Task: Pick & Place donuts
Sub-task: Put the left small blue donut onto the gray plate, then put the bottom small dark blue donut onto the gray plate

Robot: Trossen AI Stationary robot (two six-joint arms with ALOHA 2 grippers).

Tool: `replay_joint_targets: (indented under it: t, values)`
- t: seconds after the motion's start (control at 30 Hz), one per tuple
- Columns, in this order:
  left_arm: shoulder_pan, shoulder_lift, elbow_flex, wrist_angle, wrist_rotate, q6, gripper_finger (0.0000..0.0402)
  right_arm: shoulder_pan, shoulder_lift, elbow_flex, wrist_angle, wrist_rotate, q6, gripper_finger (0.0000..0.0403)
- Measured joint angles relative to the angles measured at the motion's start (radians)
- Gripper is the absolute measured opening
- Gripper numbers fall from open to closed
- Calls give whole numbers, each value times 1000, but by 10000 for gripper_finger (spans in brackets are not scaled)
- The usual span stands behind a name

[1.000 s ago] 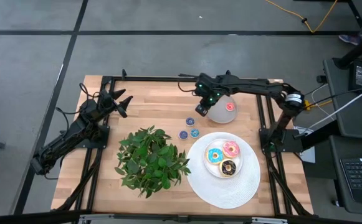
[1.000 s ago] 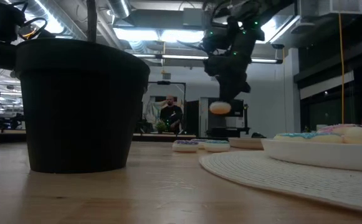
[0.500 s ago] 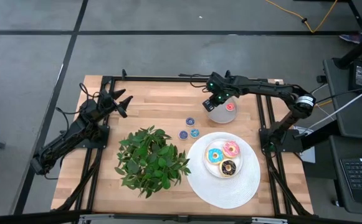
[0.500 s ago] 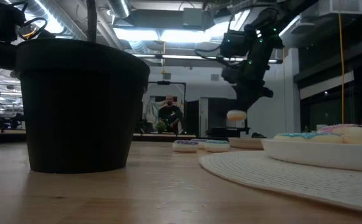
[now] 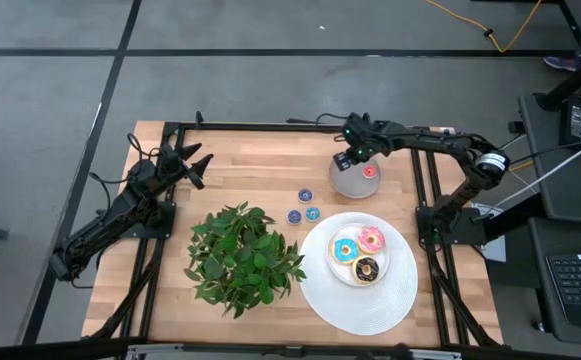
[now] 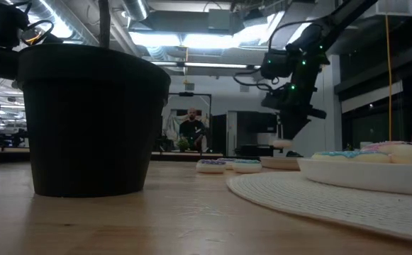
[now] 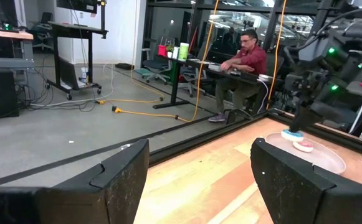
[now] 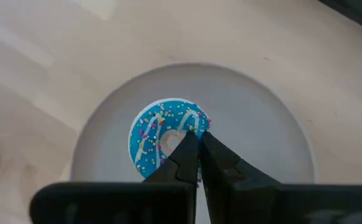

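Both arms are dark, slender and jointed, built of matte black links on black tube frames at the table's edges. The right arm [image 5: 420, 140], in the upper right of the overhead picture, shows small green lights near its wrist, a silvery joint collar and loose black cables. The left arm [image 5: 130, 205], at left, ends in two pointed black fingers [image 7: 121, 180], broad, flat and faintly textured.

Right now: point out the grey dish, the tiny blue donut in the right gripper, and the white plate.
grey dish [image 8: 261, 134]: right wrist view, bare floor of the dish.
tiny blue donut [image 8: 152, 134]: right wrist view, blue icing on its ring.
white plate [image 5: 345, 298]: high view, bare outer rim.
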Motion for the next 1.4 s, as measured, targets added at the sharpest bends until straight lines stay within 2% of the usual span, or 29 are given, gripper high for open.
replay_joint_targets:
  t: [0.33, 0.73, 0.87, 1.2, 1.4]
  values:
    - [0, 0, 0, 0, 0, 0, 270, -57, 12, -77, 73, 20, 23, 14]
    - [0, 0, 0, 0, 0, 0, 270, -64, 80, -83, 112, 24, 18, 18]
    - [0, 0, 0, 0, 0, 0, 270, -64, 80, -83, 111, 24, 24, 43]
    - [0, 0, 0, 0, 0, 0, 270, -64, 66, -83, 96, 24, 23, 152]
    - [0, 0, 0, 0, 0, 0, 270, -64, 26, -80, 95, 23, -35, 173]
